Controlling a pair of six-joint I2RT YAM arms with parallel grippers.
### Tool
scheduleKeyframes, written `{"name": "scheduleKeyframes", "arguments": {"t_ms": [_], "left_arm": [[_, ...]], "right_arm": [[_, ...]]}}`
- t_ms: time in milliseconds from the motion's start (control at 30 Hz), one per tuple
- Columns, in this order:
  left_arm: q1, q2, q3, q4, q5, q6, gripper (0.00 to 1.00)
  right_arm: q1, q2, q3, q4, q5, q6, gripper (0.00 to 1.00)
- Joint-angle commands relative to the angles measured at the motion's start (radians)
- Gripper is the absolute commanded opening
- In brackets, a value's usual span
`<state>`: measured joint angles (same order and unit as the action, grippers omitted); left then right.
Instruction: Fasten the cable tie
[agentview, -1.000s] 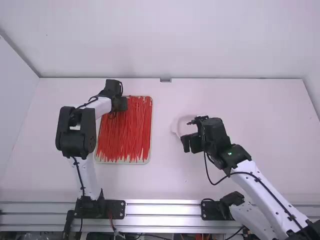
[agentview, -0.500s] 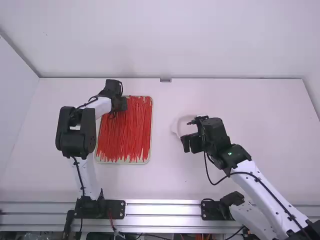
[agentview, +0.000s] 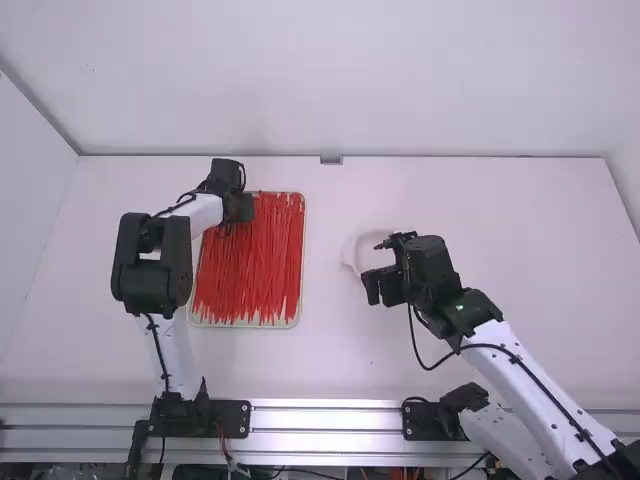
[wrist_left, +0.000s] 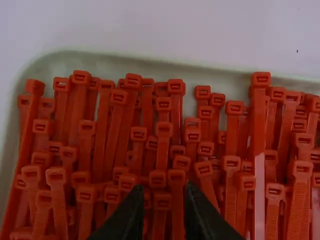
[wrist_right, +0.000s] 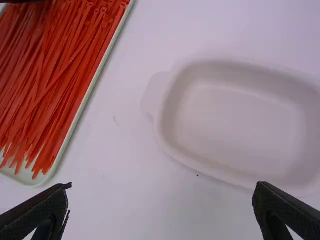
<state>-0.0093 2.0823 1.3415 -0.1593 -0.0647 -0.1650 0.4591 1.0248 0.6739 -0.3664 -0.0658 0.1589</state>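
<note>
- Hovering at the far end of the tray (wrist_left: 100, 59), the left pincer (wrist_left: 162, 192) stands slightly parted over the orange cable ties (wrist_left: 150, 135).
- Spread wide, the right pincer (wrist_right: 161, 189) hangs above the white dish (wrist_right: 167, 95) on the bench (wrist_right: 127, 165).

High view: white dish (agentview: 350, 252) mostly hidden behind right arm's wrist (agentview: 428, 265); just a bit of rim pokes out. Right arm's elbow cut off at pic's edge. Left wrist view: tray (wrist_left: 30, 75) cut off bar one corner; cable ties (wrist_left: 150, 125) run off the edges, tails unseen. Can't tell if left claw (wrist_left: 163, 202) tips touch a tie or hang just above. Right wrist view: right claw (wrist_right: 161, 186) fingers cut off at edge; tray & one end of dish clipped too.
</note>
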Motion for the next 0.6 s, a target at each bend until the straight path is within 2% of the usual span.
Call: {"name": "scheduleKeyframes", "arguments": {"t_ms": [0,567], "left_arm": [[0.01,-0.002,-0.007,0.0,-0.004,0.005,0.21],[0.01,-0.002,-0.008,0.0,-0.005,0.005,0.18]], "right_arm": [[0.006,0.002,0.034,-0.002,0.007,0.002,0.98],[0.006,0.002,0.034,-0.005,0.007,0.002,0.98]]}}
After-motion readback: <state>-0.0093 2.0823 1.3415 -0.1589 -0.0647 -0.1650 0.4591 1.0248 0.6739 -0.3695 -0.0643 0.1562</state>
